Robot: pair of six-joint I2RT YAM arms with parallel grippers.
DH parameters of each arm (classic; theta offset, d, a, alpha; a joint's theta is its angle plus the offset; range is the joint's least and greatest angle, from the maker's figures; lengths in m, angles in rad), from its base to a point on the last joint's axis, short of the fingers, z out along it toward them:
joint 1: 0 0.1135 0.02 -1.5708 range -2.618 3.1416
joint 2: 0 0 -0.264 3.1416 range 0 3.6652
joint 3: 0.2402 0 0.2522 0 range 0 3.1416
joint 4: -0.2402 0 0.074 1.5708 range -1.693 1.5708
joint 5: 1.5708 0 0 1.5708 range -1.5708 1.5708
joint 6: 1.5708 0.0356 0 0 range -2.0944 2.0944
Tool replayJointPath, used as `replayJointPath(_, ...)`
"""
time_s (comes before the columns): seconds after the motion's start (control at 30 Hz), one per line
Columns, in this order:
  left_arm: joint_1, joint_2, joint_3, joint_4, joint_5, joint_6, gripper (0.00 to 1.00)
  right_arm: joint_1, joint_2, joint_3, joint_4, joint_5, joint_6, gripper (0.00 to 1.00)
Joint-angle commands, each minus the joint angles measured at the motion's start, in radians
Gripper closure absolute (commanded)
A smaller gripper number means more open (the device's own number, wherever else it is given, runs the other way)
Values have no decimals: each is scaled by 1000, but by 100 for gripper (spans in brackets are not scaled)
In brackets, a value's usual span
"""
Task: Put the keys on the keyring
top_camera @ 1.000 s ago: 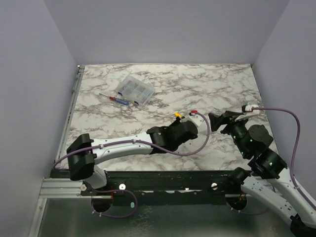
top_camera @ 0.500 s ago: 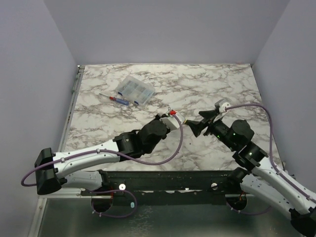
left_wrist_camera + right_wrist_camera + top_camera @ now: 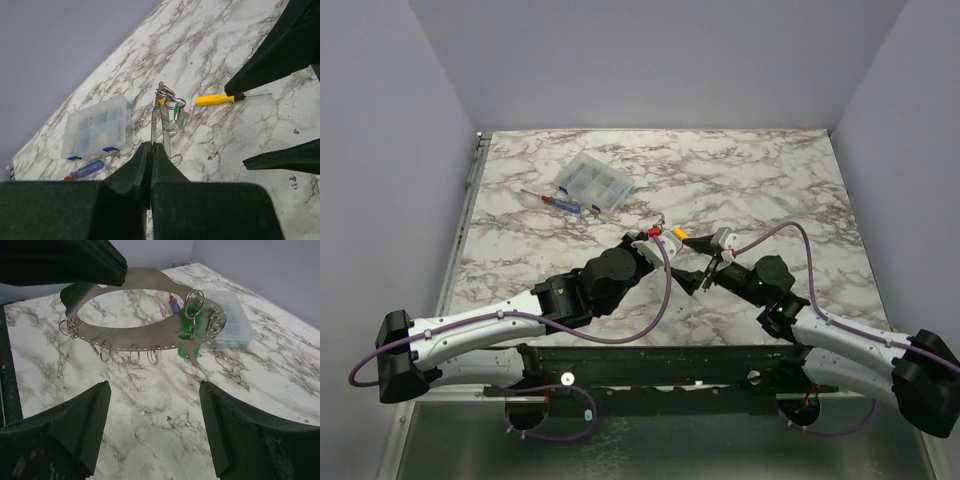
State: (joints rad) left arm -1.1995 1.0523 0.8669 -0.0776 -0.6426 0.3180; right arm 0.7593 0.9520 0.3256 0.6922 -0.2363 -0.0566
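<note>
Left gripper (image 3: 151, 145) fully closed, fingers pinching one end of the keyring (image 3: 135, 339). From the left wrist, the band is edge-on, running straight out from the fingertips. From the right wrist, it's a flat grey metal oval loop held above the table (image 3: 770, 170), with small rings (image 3: 134, 357) along its lower edge. One green key (image 3: 189, 342) hangs from a ring at the end of the loop away from the pinch.

Right gripper (image 3: 154, 387) spread wide, holding nothing. Its fingers (image 3: 75, 422) sit near the loop, facing it, not touching it.

On the table: yellow-handled screwdriver (image 3: 215, 99) lying flat beyond the key, clear box (image 3: 95, 127) further back, red-and-blue screwdriver (image 3: 85, 170) just beside the box.
</note>
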Motion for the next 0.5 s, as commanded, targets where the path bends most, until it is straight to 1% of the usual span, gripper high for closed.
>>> replayJointPath(0.0, 1, -7, -14, 63, 26, -15, 100, 24, 95, -30, 254, 15, -80, 20)
replayJointPath(0.13, 2, -6, -18, 73, 35, -23, 100, 65, 188, -34, 385, 76, -97, 23)
replayJointPath(0.27, 2, -10, -25, 75, 35, -24, 100, 79, 258, -43, 530, 164, -107, 28)
replayJointPath(0.47, 2, -9, -29, 75, 38, -26, 100, 94, 348, -28, 648, 225, -70, 35)
